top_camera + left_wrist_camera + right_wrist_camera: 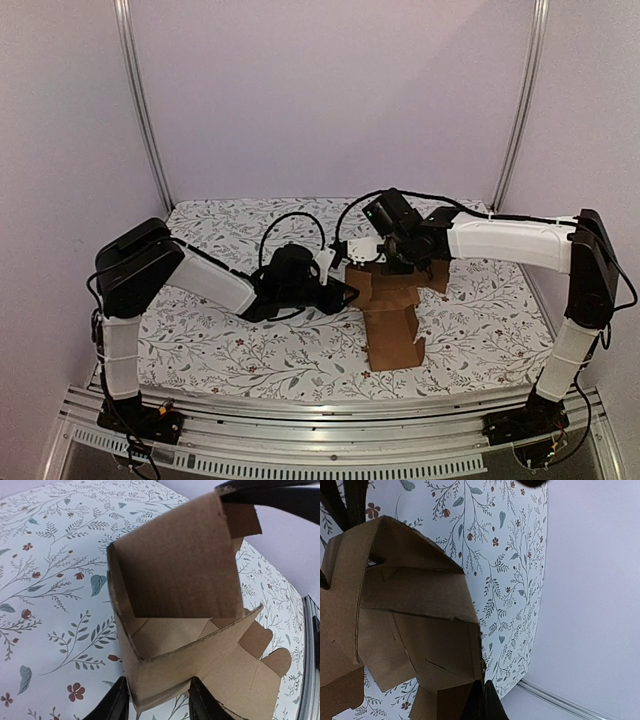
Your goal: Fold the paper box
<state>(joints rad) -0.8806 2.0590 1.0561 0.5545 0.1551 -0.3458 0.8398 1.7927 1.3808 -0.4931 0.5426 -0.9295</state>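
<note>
half-folded paper box mid-table on floral cloth, left gripper closing around its side; right gripper closed tight beside raised flap; risk of flap springing back or creasing off its score line

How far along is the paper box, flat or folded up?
Partly folded: the paper box has walls standing around an open top, with end flaps spread flat beside it.

Matt brown cardboard, its cut edges rough and fibrous, makes up the paper box at frame centre. Beneath it lies a smooth, matt cloth printed with leaves and flowers. Brushed metal rails line the bottom edge, and the white plastic arm covers show a faint gloss.
</note>
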